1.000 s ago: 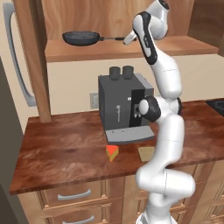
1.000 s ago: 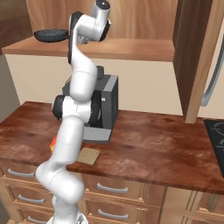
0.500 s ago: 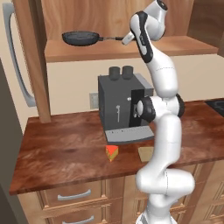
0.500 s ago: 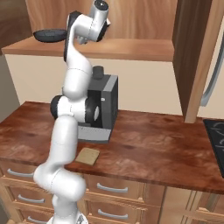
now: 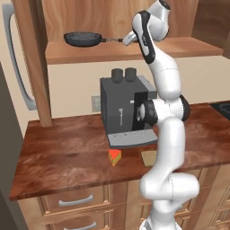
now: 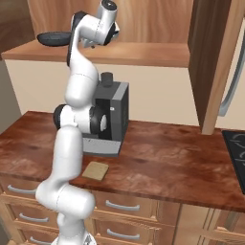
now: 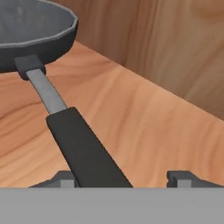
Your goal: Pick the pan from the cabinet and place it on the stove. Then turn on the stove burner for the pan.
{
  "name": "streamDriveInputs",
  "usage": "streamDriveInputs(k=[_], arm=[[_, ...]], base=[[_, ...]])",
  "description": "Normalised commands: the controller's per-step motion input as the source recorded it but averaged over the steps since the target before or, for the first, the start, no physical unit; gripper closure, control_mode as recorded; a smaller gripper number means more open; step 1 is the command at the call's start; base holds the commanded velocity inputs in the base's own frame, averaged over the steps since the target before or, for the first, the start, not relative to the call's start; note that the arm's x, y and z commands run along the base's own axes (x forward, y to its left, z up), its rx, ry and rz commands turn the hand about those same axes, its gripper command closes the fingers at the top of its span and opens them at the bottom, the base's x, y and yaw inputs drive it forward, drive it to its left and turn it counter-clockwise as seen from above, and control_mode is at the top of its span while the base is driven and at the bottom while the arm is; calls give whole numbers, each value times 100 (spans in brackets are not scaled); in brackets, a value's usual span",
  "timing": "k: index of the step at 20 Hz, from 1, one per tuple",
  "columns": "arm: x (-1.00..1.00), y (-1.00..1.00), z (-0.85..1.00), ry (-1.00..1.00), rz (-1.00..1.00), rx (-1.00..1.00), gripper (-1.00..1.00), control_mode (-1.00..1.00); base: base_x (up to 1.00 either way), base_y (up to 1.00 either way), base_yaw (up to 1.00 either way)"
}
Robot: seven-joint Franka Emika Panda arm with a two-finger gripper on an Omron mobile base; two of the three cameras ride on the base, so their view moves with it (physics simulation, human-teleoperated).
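The dark pan (image 5: pixel 81 39) rests on the cabinet shelf (image 5: pixel 179 48), its long black handle (image 5: pixel 112 40) pointing right. My gripper (image 5: pixel 124 41) is at the handle's end, up inside the cabinet. In the hand view the handle (image 7: pixel 83 148) runs down between my fingertips (image 7: pixel 65 178), close to the left one and with a gap to the right one. The gripper (image 7: pixel 120 178) is open around it. The pan's bowl (image 7: pixel 30 30) is at upper left. From the right, the pan (image 6: pixel 53 38) shows left of my hand. The stove (image 6: pixel 237 143) is at the counter's far right.
A dark coffee machine (image 5: pixel 123 112) stands on the wooden counter under the shelf, just behind my arm. A cheese wedge (image 5: pixel 114 157) and a bread slice (image 5: pixel 149 157) lie in front of it. Open cabinet doors (image 5: pixel 31 63) (image 6: pixel 210 62) hang at both sides. Drawers run below.
The arm's middle links have shifted slightly while the hand stays at the end of the handle. The pan has not moved.
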Motion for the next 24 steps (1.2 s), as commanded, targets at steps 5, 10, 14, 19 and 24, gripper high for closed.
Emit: streamDriveInputs(k=[5, 10, 14, 19, 24], arm=[[-15, 0, -7, 22, 2, -1, -100, -100], [-6, 15, -11, 15, 1, -2, 100, -100], [-50, 1, -13, 1, 0, 1, 100, -100], [-90, 0, -14, -6, -1, 1, 100, -100], [-100, 0, -18, -14, -3, 0, 100, -100]], base=[[0, 0, 0], [0, 0, 0], [0, 0, 0], [0, 0, 0], [0, 0, 0]])
